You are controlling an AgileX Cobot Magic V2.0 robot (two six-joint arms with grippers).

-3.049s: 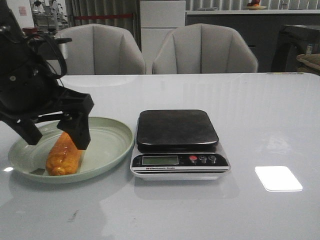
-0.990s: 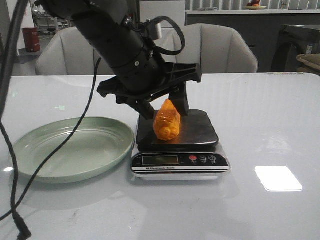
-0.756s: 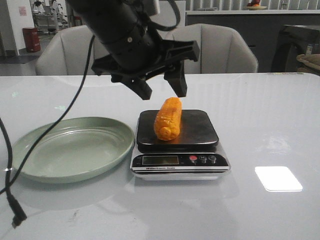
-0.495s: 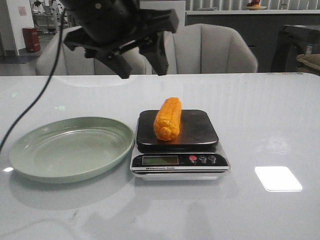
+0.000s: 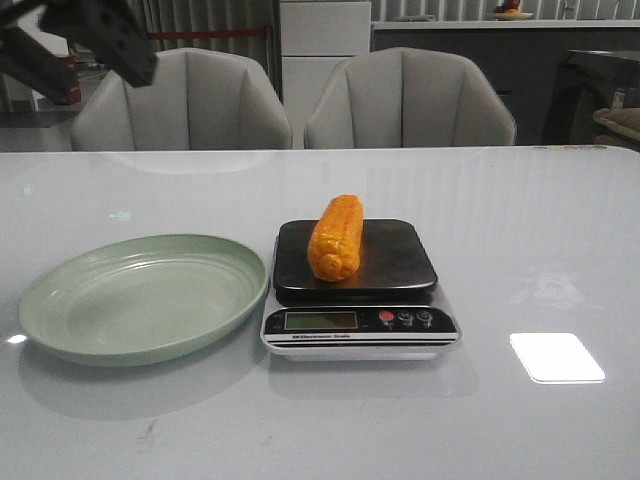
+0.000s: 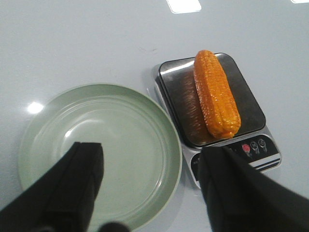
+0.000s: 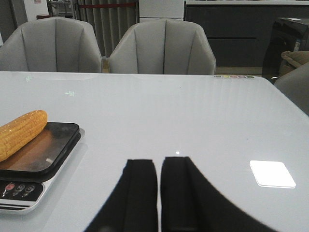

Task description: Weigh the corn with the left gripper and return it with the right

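The orange-yellow corn (image 5: 337, 238) lies lengthwise on the dark platform of the scale (image 5: 395, 268), toward its left side. It also shows in the left wrist view (image 6: 216, 93) and in the right wrist view (image 7: 20, 133). My left gripper (image 5: 75, 45) is high at the far upper left, open and empty, well away from the corn; in its own view (image 6: 152, 181) its wide black fingers (image 6: 79, 179) hang above the green plate (image 6: 99, 145). My right gripper (image 7: 158, 169) is partly open and empty, over the table to the right of the scale (image 7: 36, 166).
The empty green plate (image 5: 140, 298) sits left of the scale. Two grey chairs (image 5: 405, 100) stand behind the table's far edge. A bright light reflection (image 5: 556, 357) lies on the table at the right.
My left gripper let go of the corn on the scale's platform, then rose and pulled back to the upper left. The corn stays still on the scale.
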